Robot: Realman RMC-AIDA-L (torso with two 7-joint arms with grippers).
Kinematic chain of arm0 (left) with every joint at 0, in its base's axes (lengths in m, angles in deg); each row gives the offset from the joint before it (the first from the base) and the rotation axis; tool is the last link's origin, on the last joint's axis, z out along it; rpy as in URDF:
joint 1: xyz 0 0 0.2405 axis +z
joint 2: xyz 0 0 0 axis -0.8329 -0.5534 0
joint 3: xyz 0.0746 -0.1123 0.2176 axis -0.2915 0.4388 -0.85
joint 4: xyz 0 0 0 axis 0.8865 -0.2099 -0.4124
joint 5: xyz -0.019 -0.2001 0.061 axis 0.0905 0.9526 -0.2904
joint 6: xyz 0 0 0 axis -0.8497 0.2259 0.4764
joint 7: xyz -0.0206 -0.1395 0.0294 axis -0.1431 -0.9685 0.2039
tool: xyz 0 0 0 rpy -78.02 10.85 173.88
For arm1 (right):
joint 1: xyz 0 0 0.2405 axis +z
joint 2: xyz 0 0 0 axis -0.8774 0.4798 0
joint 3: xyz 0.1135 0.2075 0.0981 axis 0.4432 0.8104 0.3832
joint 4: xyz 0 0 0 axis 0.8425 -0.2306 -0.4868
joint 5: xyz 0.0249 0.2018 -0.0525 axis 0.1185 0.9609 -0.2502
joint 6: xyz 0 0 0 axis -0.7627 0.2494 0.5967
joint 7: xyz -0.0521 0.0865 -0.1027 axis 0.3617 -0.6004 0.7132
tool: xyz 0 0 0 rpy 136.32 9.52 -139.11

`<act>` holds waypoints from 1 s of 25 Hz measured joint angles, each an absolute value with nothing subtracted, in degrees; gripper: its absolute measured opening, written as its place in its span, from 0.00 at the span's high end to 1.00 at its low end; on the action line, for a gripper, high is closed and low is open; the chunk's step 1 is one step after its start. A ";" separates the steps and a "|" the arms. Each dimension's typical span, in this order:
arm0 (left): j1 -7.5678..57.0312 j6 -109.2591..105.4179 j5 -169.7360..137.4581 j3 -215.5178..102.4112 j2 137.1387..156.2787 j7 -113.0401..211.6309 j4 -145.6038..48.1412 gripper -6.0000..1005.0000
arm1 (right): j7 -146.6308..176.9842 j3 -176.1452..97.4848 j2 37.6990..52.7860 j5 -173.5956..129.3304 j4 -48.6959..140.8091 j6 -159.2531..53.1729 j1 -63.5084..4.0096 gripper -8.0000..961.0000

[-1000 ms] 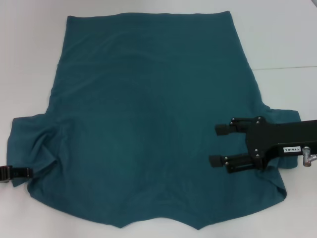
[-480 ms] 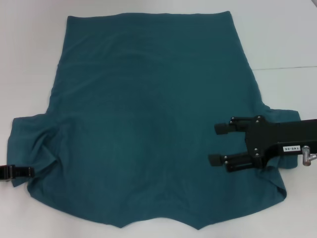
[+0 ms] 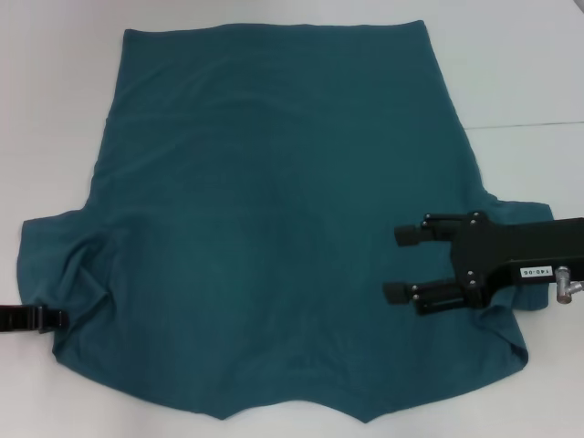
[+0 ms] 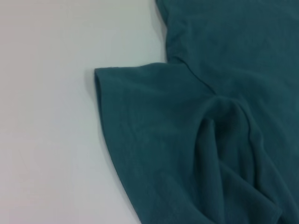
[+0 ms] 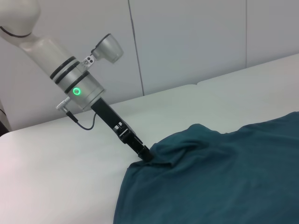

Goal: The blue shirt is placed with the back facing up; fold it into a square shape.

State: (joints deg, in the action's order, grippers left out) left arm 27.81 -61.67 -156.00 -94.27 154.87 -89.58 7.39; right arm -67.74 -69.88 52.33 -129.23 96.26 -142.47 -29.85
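Observation:
The blue shirt [image 3: 274,228] lies spread flat on the white table [image 3: 55,109], its hem at the far side. Its left sleeve [image 3: 68,265] is bunched into folds, and the left wrist view shows the same sleeve [image 4: 154,140] up close. My left gripper [image 3: 57,318] reaches in from the table's left edge and is closing on that sleeve's lower edge. The right wrist view shows the left gripper [image 5: 144,155] from across the shirt [image 5: 224,177], its tip buried in the raised fabric. My right gripper [image 3: 401,263] hovers open over the shirt's right side, beside the right sleeve [image 3: 525,214].
White table surface surrounds the shirt on the left, far and right sides. A seam in the table [image 3: 529,123] runs off to the right. The shirt's near edge [image 3: 301,411] lies close to the front of the view. A pale wall [image 5: 187,42] stands beyond the left arm.
The left gripper has shifted slightly inward, drawing the left sleeve's lower corner with it. The right gripper has barely moved.

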 joint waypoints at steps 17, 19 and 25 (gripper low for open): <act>27.43 -64.83 -153.71 -93.76 155.35 -89.82 11.60 0.92 | -67.60 -69.31 52.26 -125.32 96.23 -142.54 -31.35 0.05; 27.13 -65.87 -153.49 -93.74 155.09 -90.21 12.46 0.92 | -67.14 -69.09 52.28 -124.82 96.22 -142.54 -31.86 0.05; 26.24 -69.09 -153.11 -93.70 153.97 -90.78 13.35 0.92 | -65.45 -68.79 52.28 -123.01 95.78 -142.55 -33.73 0.05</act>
